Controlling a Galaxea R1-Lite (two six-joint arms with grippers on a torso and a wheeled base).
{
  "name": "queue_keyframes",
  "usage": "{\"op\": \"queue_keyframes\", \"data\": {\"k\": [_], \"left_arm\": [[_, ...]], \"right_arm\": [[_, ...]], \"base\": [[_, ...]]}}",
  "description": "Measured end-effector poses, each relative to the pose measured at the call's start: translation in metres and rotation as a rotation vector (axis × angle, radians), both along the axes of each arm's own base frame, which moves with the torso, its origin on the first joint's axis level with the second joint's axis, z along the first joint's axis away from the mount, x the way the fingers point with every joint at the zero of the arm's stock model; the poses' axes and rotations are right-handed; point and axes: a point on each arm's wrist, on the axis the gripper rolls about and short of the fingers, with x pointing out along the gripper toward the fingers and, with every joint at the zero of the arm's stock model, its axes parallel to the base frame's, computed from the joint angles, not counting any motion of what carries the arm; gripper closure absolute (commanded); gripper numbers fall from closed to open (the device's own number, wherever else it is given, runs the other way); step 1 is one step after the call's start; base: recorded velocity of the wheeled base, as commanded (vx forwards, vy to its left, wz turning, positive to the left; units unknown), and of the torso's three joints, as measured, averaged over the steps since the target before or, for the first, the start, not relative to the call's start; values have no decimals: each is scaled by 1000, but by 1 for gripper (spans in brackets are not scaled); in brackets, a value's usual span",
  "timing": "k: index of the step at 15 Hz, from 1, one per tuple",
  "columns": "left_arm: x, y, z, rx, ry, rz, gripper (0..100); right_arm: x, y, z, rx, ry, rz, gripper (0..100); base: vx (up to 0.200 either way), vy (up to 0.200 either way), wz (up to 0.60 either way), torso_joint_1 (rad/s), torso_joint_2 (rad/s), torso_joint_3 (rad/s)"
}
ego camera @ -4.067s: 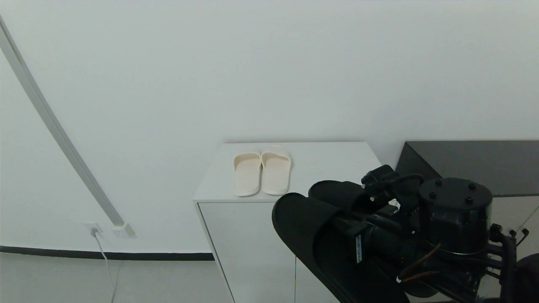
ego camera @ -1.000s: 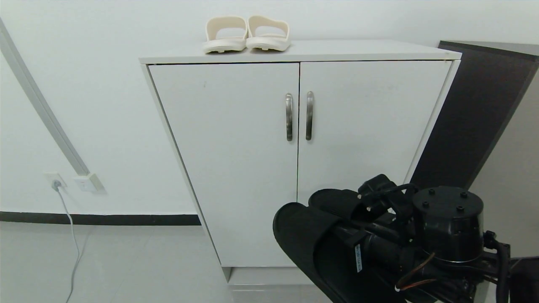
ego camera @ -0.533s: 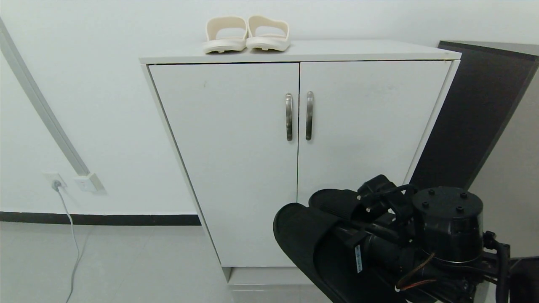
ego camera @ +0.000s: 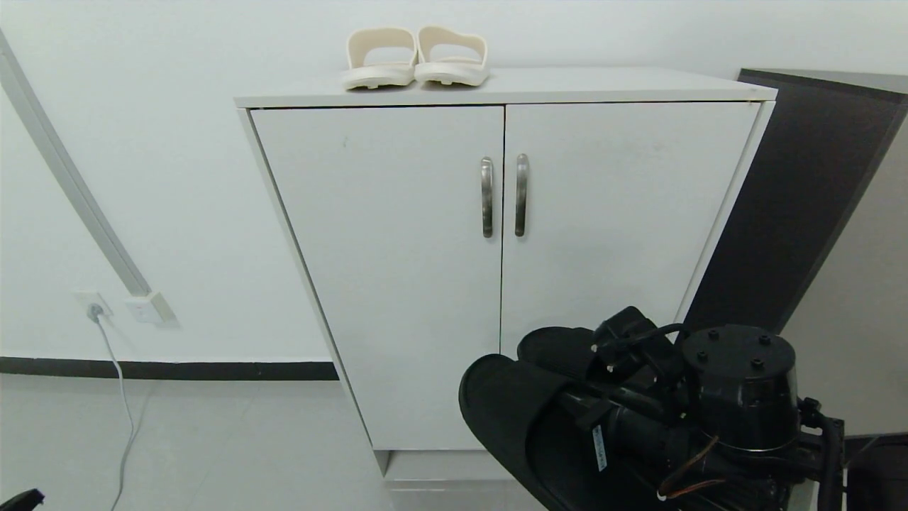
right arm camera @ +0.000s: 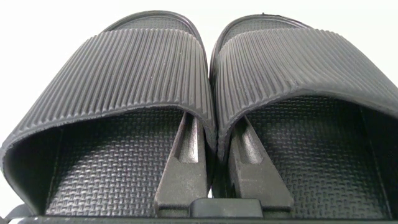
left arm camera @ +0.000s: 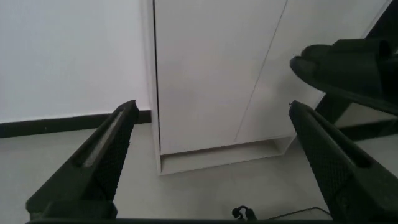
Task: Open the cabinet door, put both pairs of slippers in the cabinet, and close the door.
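The white cabinet (ego camera: 397, 284) stands against the wall with both doors shut, and its two metal handles (ego camera: 504, 195) meet at the middle. A cream pair of slippers (ego camera: 416, 58) rests on its top. My right gripper (right arm camera: 214, 174) is shut on the black pair of slippers (ego camera: 518, 419), one finger inside each slipper pinching their inner walls together. It holds them low in front of the right door. My left gripper (left arm camera: 211, 168) is open and holds nothing. It sits low near the floor, facing the cabinet base (left arm camera: 217, 155), with a black slipper (left arm camera: 354, 62) off to one side.
A dark panel (ego camera: 801, 199) stands right of the cabinet. On the wall to the left are a socket with a cable (ego camera: 92, 310) and a slanting grey conduit (ego camera: 64, 170). Bare floor (ego camera: 177, 454) lies left of the cabinet.
The head camera dropped from the cabinet's top to its front over four seconds. In the last half second my right arm sank slightly with the black slippers, and a left gripper tip showed at the lower left.
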Motion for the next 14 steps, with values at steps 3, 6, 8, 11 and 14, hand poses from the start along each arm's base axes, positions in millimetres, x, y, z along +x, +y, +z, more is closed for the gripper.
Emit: {"op": "queue_keyframes", "data": {"k": [3,6,8,11,14], "left_arm": [[26,-2,16,-4,-4,-67,0],[55,-7,31,-8,12,-157,0],[75,-17,49,-11,12,-253,0],[102,-35,72,-12,11,-369,0],[133,-54,92,-13,-2,-428,0]], "right_arm": [[3,5,-3,16,-15,2,100],[3,5,-9,2,-3,4,100],[3,5,-11,-2,1,5,100],[2,6,-13,-5,5,10,100],[2,7,-13,0,1,15,100]], "base": [[0,0,0,0,0,0],[0,0,0,0,0,0],[0,0,0,0,0,0],[0,0,0,0,0,0],[0,0,0,0,0,0]]}}
